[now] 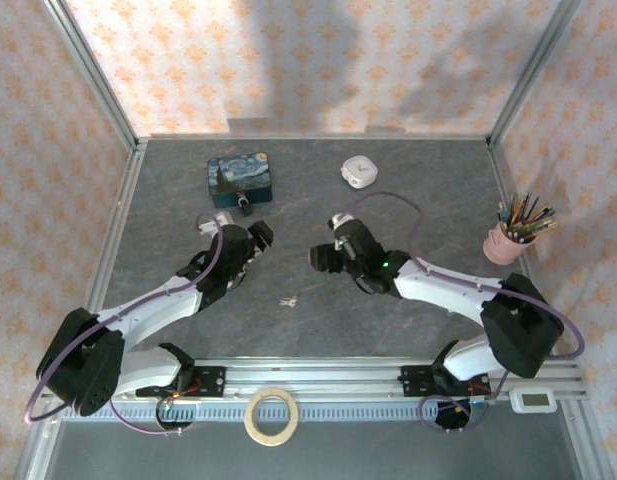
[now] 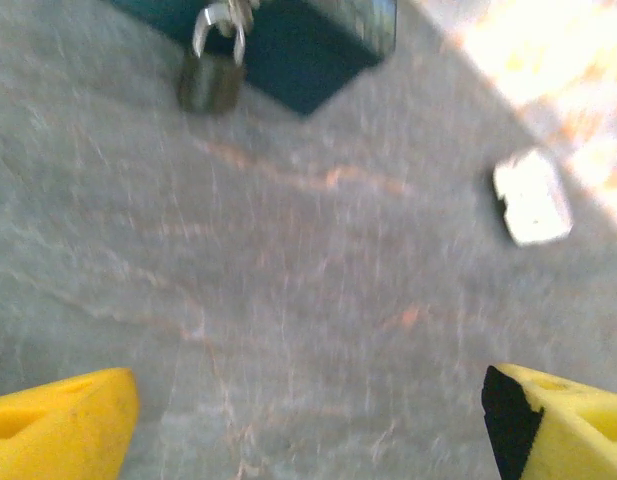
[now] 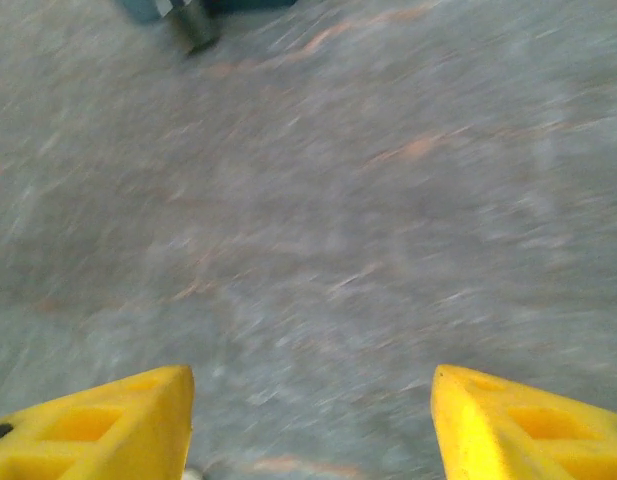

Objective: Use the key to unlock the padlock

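The small dark padlock (image 1: 246, 205) rests against the front of the blue painted tin (image 1: 240, 176); the left wrist view shows its metal shackle and body (image 2: 210, 80) at the top. The tiny pale key (image 1: 288, 300) lies loose on the table, nearer the arms and between them. My left gripper (image 1: 258, 237) hovers just short of the padlock, its yellow fingers (image 2: 58, 425) wide apart and empty: open. My right gripper (image 1: 321, 257) sits right of it, above and right of the key, also open over bare table (image 3: 313, 420). The right wrist view is blurred, with the padlock (image 3: 193, 25) far off.
A white rounded case (image 1: 359, 171) lies at the back centre and appears in the left wrist view (image 2: 531, 197). A pink cup of pencils (image 1: 506, 240) stands at the right. A tape roll (image 1: 271, 415) lies by the arm bases. Metal frame posts border the table.
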Controlling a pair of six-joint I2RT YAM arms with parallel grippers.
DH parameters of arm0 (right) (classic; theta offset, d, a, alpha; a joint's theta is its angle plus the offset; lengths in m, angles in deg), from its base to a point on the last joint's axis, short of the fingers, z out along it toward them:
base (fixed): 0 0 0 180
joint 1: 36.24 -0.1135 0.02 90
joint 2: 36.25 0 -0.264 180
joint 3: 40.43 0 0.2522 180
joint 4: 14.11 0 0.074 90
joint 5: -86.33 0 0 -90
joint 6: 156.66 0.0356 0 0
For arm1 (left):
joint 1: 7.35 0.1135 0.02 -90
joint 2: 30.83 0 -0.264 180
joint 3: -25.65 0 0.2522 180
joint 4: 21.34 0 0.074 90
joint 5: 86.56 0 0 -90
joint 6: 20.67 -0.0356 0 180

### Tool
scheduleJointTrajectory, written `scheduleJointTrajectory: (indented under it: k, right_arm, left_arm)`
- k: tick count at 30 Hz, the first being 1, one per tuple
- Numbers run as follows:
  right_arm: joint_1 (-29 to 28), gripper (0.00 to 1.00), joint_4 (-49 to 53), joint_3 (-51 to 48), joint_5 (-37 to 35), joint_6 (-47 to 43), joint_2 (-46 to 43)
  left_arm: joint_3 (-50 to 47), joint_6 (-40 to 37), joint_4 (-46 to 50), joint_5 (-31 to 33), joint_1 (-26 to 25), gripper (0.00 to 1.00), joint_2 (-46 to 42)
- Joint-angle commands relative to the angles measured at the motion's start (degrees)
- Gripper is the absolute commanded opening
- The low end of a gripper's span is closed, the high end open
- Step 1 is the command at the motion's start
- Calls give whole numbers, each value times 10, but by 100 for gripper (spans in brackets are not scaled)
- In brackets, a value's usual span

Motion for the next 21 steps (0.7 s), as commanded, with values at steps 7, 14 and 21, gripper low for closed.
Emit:
scheduleJointTrajectory:
  k: [7,14,21]
  right_arm:
    - [-105,63,65,56,4,57,106]
    - [-140,56,117,112,-21,73,182]
    - [-141,39,143,136,-21,99,225]
  left_arm:
    - [-10,9,-97,52,27,89,10]
    - [-38,7,-92,54,28,89,-6]
    - [-95,19,-80,99,32,90,-83]
